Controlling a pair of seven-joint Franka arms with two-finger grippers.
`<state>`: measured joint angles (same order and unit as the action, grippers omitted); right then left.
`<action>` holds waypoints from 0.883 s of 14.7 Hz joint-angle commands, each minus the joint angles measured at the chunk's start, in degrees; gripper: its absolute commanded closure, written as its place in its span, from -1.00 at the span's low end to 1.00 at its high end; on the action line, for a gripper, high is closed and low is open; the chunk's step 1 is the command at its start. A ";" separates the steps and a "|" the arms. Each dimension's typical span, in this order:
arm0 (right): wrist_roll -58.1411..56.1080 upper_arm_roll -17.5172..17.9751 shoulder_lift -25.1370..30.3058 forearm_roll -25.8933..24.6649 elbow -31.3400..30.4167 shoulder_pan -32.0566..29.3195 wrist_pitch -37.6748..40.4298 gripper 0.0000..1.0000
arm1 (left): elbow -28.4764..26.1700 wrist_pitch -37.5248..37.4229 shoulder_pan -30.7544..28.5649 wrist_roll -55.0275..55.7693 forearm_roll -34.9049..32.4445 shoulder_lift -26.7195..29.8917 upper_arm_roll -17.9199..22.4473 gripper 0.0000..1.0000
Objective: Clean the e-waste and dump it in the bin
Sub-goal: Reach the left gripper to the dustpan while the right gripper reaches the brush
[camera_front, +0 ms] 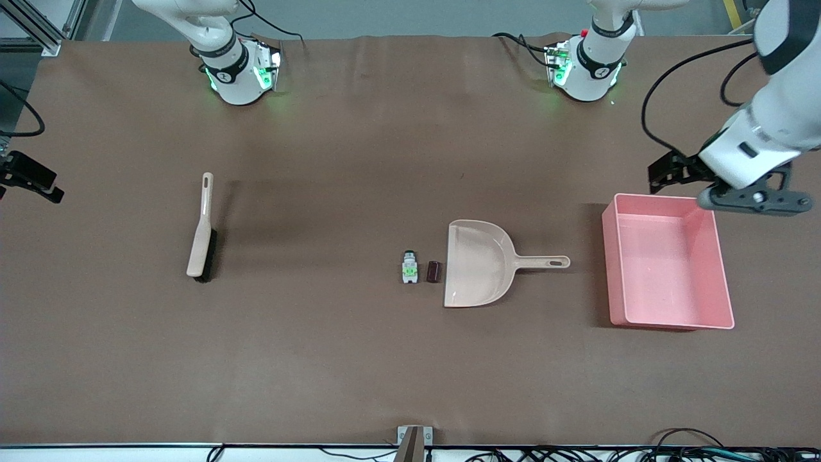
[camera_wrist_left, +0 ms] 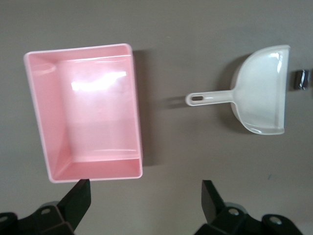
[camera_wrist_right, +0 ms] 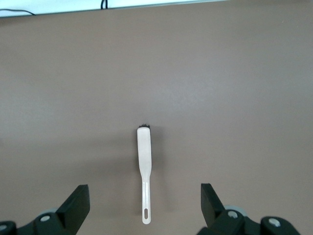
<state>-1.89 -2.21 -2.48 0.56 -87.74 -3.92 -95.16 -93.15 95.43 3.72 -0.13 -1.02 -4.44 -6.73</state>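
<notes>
Left claw (camera_wrist_left: 144, 198) hangs wide open and empty above the pink bin's (camera_front: 667, 263) edge. Right claw (camera_wrist_right: 144, 200), also wide and empty, hangs over the brush (camera_front: 203, 228). White component (camera_front: 409, 267) and maroon block (camera_front: 434, 271) lie side by side on the tabletop (camera_front: 359, 359), just beside the dustpan's (camera_front: 478, 263) mouth.

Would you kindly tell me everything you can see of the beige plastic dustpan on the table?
The beige plastic dustpan lies flat on the brown table, empty. It has a rounded pan with a straight open edge and a slim handle with a hanging hole. The open edge faces the two e-waste pieces beside it without touching them; the handle points toward the pink bin. No gripper touches it.
</notes>
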 commanded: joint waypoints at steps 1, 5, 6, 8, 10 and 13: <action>-0.39 0.19 -2.17 0.15 -0.68 -0.48 -0.12 -1.00 | 1.30 2.12 0.41 -6.51 0.40 -3.54 -1.53 -1.00; -0.66 0.19 -6.91 0.06 -1.47 0.32 3.04 -1.00 | 0.86 4.76 1.20 -14.27 -0.29 -8.29 -4.07 -1.00; -0.57 0.19 -9.01 0.06 -1.55 0.23 3.65 -1.00 | 0.86 5.72 1.20 -16.54 -0.64 -9.43 -5.21 -1.00; -0.57 0.19 -12.45 0.06 -1.47 -0.39 4.72 -1.00 | 0.86 6.78 1.37 -21.55 -1.70 -11.02 -5.93 -0.98; -0.66 0.19 -14.30 0.06 -2.60 -0.21 4.54 -1.00 | 0.86 7.22 1.55 -27.70 -3.01 -12.42 -6.02 -0.95; -0.74 0.19 -13.78 0.15 -12.59 -0.82 -3.60 -1.00 | 0.86 8.01 2.34 -40.26 -4.87 -14.18 -6.28 -0.82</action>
<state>-1.98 -2.26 -18.28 0.56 -92.72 -3.83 -93.72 -93.14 102.95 5.48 -33.57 -4.45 -17.63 -12.73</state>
